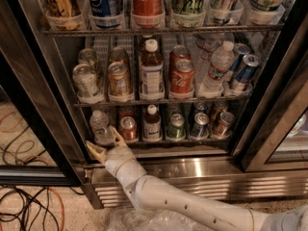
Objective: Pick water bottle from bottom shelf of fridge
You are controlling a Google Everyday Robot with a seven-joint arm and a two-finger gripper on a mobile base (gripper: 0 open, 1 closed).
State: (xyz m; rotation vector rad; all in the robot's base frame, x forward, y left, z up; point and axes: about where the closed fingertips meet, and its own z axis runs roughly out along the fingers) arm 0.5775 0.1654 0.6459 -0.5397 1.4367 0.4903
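Observation:
The water bottle (pixel 100 127), small, clear and white-capped, stands at the far left of the bottom shelf (pixel 161 141) of the fridge (pixel 202 171). My gripper (pixel 107 143) is open, with its two tan fingers (pixel 96 151) spread just below and in front of the bottle's base. One finger lies left of the bottle and the other rises at its right side, next to a red can (pixel 128 128). The fingers do not close on anything. My white arm (pixel 159 196) reaches in from the lower right.
The bottom shelf also holds a dark-drink bottle (pixel 152 123) and several cans to the right. A taller clear bottle (pixel 216 70) stands on the middle rack. Dark door frames stand left (pixel 36 105) and right (pixel 272 119). Cables (pixel 24 211) lie on the floor.

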